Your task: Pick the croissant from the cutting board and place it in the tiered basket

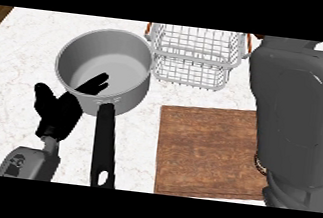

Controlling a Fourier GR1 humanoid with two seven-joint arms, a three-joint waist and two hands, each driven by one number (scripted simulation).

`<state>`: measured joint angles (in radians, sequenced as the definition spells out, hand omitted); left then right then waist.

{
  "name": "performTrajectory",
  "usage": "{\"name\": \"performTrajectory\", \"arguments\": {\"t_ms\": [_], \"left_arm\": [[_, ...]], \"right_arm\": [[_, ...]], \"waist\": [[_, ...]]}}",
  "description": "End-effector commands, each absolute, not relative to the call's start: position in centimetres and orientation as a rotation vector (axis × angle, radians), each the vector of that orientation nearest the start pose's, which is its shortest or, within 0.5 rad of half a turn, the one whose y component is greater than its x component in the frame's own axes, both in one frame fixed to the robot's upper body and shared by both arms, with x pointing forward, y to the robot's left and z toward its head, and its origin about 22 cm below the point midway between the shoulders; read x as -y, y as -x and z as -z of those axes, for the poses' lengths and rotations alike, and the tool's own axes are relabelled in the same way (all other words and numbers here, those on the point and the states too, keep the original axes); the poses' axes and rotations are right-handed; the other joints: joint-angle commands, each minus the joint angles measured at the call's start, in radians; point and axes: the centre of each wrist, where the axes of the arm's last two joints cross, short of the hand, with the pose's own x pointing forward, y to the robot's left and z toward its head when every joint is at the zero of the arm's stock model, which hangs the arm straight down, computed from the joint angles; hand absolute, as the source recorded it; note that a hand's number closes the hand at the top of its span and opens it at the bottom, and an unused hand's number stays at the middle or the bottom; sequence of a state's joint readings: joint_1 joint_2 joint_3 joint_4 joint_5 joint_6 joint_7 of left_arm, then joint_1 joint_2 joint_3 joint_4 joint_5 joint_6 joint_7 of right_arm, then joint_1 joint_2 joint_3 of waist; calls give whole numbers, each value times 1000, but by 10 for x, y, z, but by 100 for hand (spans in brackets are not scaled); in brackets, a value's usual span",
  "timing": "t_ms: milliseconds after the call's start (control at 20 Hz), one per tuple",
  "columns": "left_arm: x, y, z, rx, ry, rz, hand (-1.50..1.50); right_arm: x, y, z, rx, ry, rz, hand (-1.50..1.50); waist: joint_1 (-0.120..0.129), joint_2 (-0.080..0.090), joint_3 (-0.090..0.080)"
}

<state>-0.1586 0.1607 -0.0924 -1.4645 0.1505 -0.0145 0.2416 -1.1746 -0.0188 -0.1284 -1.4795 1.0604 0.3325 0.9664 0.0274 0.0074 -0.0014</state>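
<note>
Head view, looking steeply down on the white marbled desk [21, 65].

Left hand [60, 109] is showing at about 8 o'clock of the view, fingers straight and spread wide, holding nothing. Its fingertips are overlapping the near rim of the grey saucepan [106, 67]; contact cannot be confirmed. Its grey forearm [28, 161] is entering from the lower edge.

The saucepan is sitting at about 10 o'clock, nothing showing inside it, with its black handle [104, 147] running toward 6 o'clock, just beside the left hand.

The white wire tiered basket [197, 54] is standing at 12 o'clock, touching or nearly touching the saucepan's right rim; which of the two cannot be told.

The wooden cutting board [204, 151] is lying at about 5 o'clock, below the basket.

The right forearm [293, 121] is filling the 3 o'clock side, covering the board's right edge and rising past the basket's right end. The right hand is hidden; its state cannot be told.

The croissant is not clearly visible. A small brown patch [260, 165] is peeking out at the forearm's edge over the board's right side; what it is cannot be told
</note>
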Motion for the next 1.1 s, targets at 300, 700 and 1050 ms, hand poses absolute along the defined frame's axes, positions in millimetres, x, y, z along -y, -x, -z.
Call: {"name": "performTrajectory", "arguments": {"t_ms": [300,700,1050], "left_arm": [[-215,-288,-35,1389,145,171,0],[-218,-294,-34,1412,129,197,0],[-208,-297,-32,1408,165,215,0]], "right_arm": [[76,-419,-295,1420,985,-341,150],[84,-444,-262,1515,717,-105,-150],[62,-455,-244,1648,614,-111,-150]], "waist": [[8,4,1],[31,14,1],[53,19,0]]}}
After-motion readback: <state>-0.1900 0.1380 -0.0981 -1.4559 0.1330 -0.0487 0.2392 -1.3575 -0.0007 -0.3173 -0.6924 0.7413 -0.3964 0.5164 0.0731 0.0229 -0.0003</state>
